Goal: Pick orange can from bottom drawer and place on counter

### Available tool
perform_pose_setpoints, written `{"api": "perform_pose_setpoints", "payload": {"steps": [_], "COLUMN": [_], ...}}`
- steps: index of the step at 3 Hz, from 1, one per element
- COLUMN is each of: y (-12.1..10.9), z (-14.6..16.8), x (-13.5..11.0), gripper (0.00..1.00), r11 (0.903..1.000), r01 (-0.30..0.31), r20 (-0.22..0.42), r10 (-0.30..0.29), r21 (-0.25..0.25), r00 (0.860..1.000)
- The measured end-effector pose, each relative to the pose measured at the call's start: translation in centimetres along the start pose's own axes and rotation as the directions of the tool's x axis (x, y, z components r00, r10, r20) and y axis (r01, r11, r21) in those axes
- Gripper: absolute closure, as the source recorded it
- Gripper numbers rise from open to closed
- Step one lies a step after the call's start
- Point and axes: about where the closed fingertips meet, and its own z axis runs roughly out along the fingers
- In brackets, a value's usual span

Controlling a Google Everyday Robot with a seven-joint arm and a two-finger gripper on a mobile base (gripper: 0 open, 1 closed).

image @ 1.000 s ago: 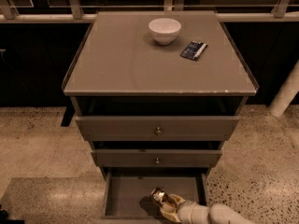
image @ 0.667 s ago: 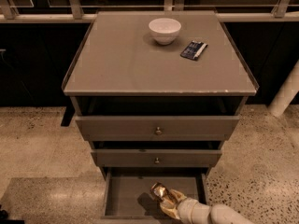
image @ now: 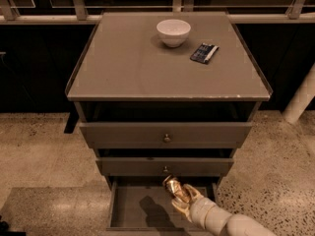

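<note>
The orange can [image: 173, 187] is held tilted in my gripper [image: 181, 198], which is shut on it. The arm comes in from the bottom right. The can hangs above the open bottom drawer [image: 133, 210], near the front of the middle drawer, and casts a shadow on the drawer floor. The counter [image: 133, 63] is the flat grey-brown top of the cabinet, well above the gripper.
A white bowl [image: 173, 32] and a flat dark-blue packet [image: 204, 52] lie on the back half of the counter. Two knobbed drawers [image: 166, 137] sit shut above the bottom drawer. A white post [image: 301, 98] stands at the right. The floor is speckled stone.
My gripper has lifted the can up out of the bottom drawer, toward the front of the middle drawer. Nothing on the counter has moved.
</note>
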Motion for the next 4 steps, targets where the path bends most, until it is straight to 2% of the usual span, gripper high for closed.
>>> {"api": "perform_pose_setpoints", "payload": {"steps": [1, 2, 3, 4], "y": [-0.7, -1.6, -1.6, -1.1], "z": [-2.9, -5.9, -5.9, -6.6], "x": [-4.9, -11.5, -11.5, -13.1], "gripper": [1.0, 1.0, 1.0, 1.0], "r11": [0.9943, 0.9751, 0.9751, 0.9749], "r01": [0.074, 0.181, 0.181, 0.192], "r20": [-0.005, -0.012, -0.012, 0.024], "r10": [-0.074, -0.181, -0.181, -0.195], "r21": [0.076, 0.129, 0.128, 0.113], "r00": [0.997, 0.983, 0.983, 0.98]}}
